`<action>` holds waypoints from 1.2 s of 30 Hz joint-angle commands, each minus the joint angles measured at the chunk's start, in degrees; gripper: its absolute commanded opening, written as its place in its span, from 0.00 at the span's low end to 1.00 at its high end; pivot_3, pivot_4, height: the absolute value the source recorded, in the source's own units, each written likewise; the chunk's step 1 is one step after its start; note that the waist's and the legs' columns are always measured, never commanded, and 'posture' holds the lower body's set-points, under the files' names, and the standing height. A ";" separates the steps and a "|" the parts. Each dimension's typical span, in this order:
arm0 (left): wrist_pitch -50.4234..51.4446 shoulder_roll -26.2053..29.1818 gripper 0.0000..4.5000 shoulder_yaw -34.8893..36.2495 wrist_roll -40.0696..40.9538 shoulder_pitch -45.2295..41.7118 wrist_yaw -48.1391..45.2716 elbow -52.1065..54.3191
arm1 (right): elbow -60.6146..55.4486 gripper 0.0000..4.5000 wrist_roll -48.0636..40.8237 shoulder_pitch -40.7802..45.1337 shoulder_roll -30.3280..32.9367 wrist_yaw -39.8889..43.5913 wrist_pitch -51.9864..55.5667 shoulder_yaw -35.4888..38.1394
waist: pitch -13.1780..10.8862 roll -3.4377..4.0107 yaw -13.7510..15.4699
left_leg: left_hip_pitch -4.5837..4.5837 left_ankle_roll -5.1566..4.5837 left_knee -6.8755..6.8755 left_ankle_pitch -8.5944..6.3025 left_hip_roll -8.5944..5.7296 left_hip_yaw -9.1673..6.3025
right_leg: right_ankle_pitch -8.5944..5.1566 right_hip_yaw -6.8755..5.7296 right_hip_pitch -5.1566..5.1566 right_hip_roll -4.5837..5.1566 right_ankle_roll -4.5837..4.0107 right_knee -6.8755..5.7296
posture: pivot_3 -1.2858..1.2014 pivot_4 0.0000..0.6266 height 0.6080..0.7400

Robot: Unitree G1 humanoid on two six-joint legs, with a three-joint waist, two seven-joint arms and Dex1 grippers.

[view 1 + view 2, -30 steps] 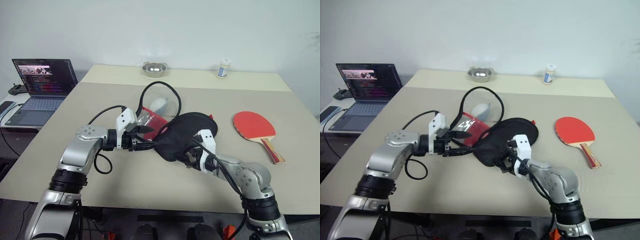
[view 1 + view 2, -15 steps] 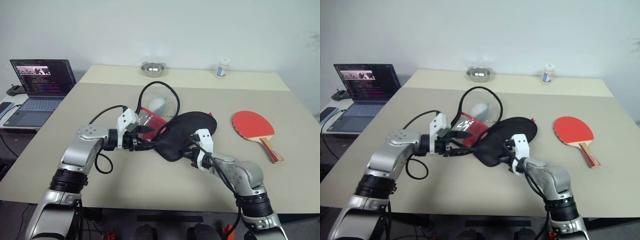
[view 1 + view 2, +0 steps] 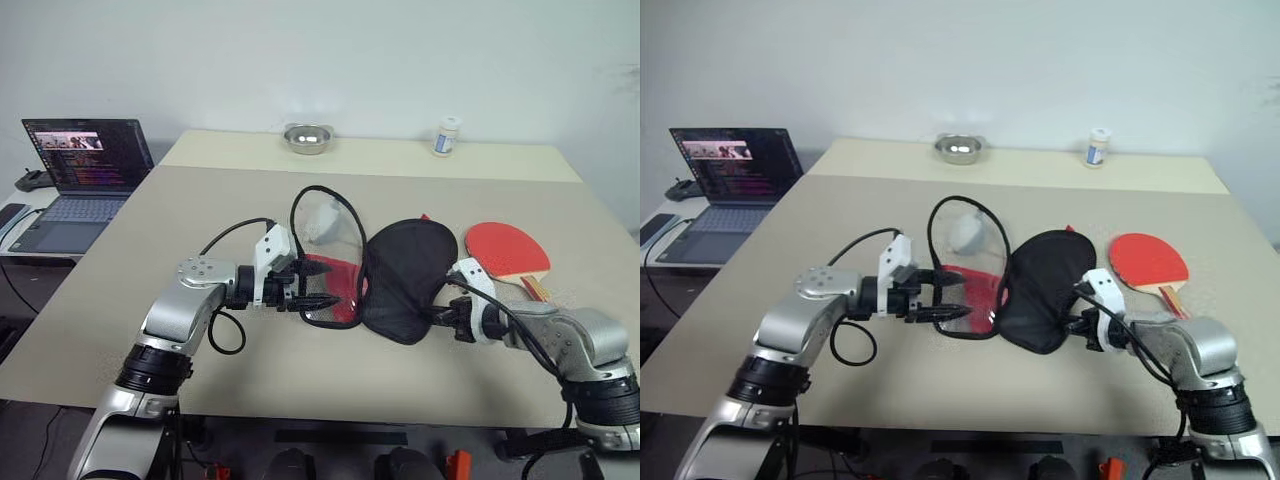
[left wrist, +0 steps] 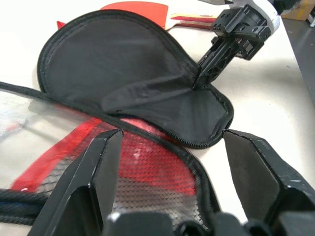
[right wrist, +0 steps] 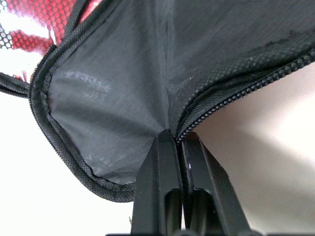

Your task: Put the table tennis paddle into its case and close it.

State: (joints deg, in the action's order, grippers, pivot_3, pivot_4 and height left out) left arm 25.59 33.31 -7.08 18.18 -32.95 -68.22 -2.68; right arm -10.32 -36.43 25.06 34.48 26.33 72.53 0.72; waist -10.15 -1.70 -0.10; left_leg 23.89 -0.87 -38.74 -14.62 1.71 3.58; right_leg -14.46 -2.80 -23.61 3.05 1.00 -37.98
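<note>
The case [image 3: 385, 280] is lying unzipped at mid-table, its black flap [image 3: 405, 275] spread toward the right and its red mesh half [image 3: 330, 290] toward the left. The right gripper [image 3: 438, 318] is pinching the near right rim of the black flap with its fingers closed tight on the zipper edge, the forearm reaching in low from the right. The left gripper [image 3: 325, 288] is pointing rightward over the red mesh half with its fingers [image 4: 106, 162] parted, one on either side of that half's rim, clamping nothing. The table tennis paddle [image 3: 510, 255] is lying just right of the case, behind the right forearm, blade toward the case and handle running near-right. The right arm is the nearer one to it, though occupied.
</note>
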 commanded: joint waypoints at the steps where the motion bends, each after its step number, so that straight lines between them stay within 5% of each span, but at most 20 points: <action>1: -0.57 -0.38 0.78 0.00 1.21 0.07 -0.16 2.23 | 3.09 0.01 2.19 3.70 3.28 3.00 -2.56 -0.15 | 0.00 0.00 0.01 | 0.00 0.00 -0.01 0.00 -0.01 0.02 | 0.00 0.01 0.00 0.00 0.00 0.00 | 0.52 0.24 1.00; 7: -1.41 -0.67 0.78 -0.36 0.78 0.81 -0.34 1.93 | 10.62 0.01 7.21 9.17 9.95 11.04 -7.75 -5.73 | -0.02 0.00 0.05 | 0.03 -0.01 -0.02 0.00 -0.07 0.04 | 0.01 0.01 0.00 0.00 0.02 0.06 | 0.52 0.24 1.00; 15: -2.65 -0.60 0.78 -0.73 0.19 1.38 -0.59 1.28 | 16.38 0.01 11.69 12.23 9.75 13.58 -11.64 -6.79 | -0.02 -0.01 0.04 | 0.05 -0.01 -0.01 0.00 -0.06 0.03 | 0.01 0.00 0.00 0.02 0.01 0.06 | 0.52 0.24 1.00; 18: -2.79 -0.73 0.78 -0.83 0.48 1.42 -0.81 1.26 | 16.71 0.14 12.32 12.23 9.41 13.70 -12.07 -6.26 | -0.02 -0.01 0.04 | 0.05 0.00 -0.01 0.00 -0.06 0.03 | 0.01 0.01 0.00 0.02 0.01 0.05 | 0.52 0.24 1.00; 28: -0.87 -1.68 0.78 -0.86 1.69 0.77 0.03 3.06 | 13.82 0.89 13.75 12.58 11.38 10.93 -13.95 0.97 | -0.04 0.01 0.04 | 0.04 0.00 -0.01 0.00 -0.04 0.03 | 0.02 0.01 0.00 0.03 0.01 0.04 | 0.52 0.24 1.00; 36: 1.17 -3.14 0.78 -0.50 4.07 -1.07 0.73 7.38 | 12.79 0.89 16.17 0.37 13.97 4.81 -21.04 15.85 | -0.04 0.02 0.61 | 0.08 0.01 0.00 0.00 -0.06 0.03 | 0.01 -0.02 0.03 0.03 0.02 0.13 | 0.52 0.24 1.00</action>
State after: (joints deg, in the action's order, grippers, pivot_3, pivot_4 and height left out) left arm 26.27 30.99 -8.47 20.23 -32.01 -67.74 1.38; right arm 3.11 -21.21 27.32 47.91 32.68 53.37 13.06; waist -10.19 -1.68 0.51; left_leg 23.96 -0.86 -38.74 -14.62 1.65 3.61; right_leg -14.45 -2.81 -23.58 3.08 1.02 -37.86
